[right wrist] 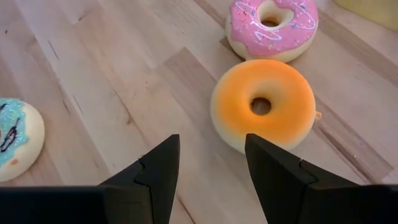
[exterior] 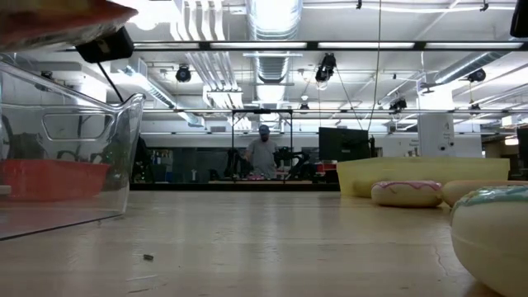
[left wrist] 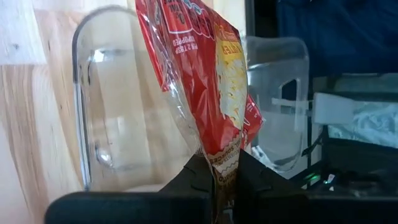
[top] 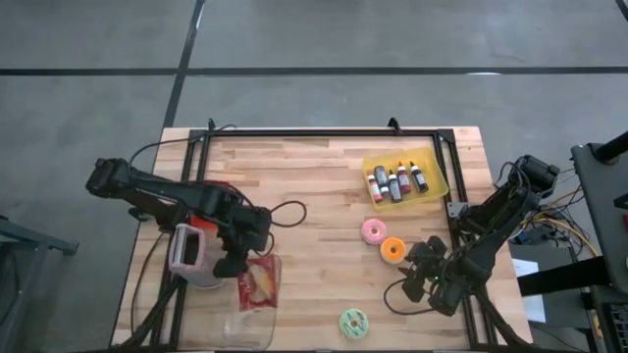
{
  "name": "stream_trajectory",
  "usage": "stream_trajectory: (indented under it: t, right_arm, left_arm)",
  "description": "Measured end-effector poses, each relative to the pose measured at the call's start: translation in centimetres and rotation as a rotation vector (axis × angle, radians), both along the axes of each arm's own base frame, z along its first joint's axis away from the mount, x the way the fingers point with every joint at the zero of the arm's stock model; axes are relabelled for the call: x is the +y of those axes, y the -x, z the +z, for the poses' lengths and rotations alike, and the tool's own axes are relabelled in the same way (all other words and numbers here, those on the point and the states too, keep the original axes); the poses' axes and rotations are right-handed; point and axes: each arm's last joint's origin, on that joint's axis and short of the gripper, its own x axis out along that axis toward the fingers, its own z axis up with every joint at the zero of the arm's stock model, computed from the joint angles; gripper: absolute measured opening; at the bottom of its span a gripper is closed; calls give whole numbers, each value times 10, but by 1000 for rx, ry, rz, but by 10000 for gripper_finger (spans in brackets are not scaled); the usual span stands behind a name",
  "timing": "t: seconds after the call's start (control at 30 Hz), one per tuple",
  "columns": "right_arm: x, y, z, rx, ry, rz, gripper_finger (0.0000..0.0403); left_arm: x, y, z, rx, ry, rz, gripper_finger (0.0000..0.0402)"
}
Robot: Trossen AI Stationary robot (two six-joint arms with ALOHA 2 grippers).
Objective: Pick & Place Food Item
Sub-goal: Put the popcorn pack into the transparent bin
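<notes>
A red snack bag (top: 260,284) hangs over a clear plastic container (top: 251,322) at the table's near left, with my left gripper (top: 238,261) shut on it. In the low view the bag (exterior: 58,18) shows above the container's rim (exterior: 124,103). My right gripper (right wrist: 208,155) stands open at the near right, just short of an orange donut (right wrist: 264,106), touching nothing. A pink donut (right wrist: 273,25) lies beyond the orange one and a teal donut (right wrist: 15,146) lies apart, all three flat on the wood. My left gripper pinches the bag's crimped end edge (left wrist: 225,163) between its two fingers (left wrist: 193,180). The fingers slant downward from the table's left side. The rest of the bag (left wrist: 205,74) stretches away from the fingers, lifted clear above the open container.
A yellow tray (top: 438,186) with several small bottles stands at the far right. A pale pinkish object (top: 186,250) sits beside the left arm. Cables trail over the table's middle (top: 289,211). Bare wood lies between the container and the donuts. A person stands far behind the table (exterior: 263,153).
</notes>
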Motion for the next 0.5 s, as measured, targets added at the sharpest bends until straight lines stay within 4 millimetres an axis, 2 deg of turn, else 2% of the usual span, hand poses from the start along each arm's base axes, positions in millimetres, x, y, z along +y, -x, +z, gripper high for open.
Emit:
stream_trajectory:
  t: [0.33,0.5]
  right_arm:
    - [1,-1,-3,8,10,0,178]
    - [1,-1,-3,8,10,0,178]
  left_arm:
    - [-2,13,-36,136,-15,18,28]
    - [-5,9,-45,72,9,10,28]
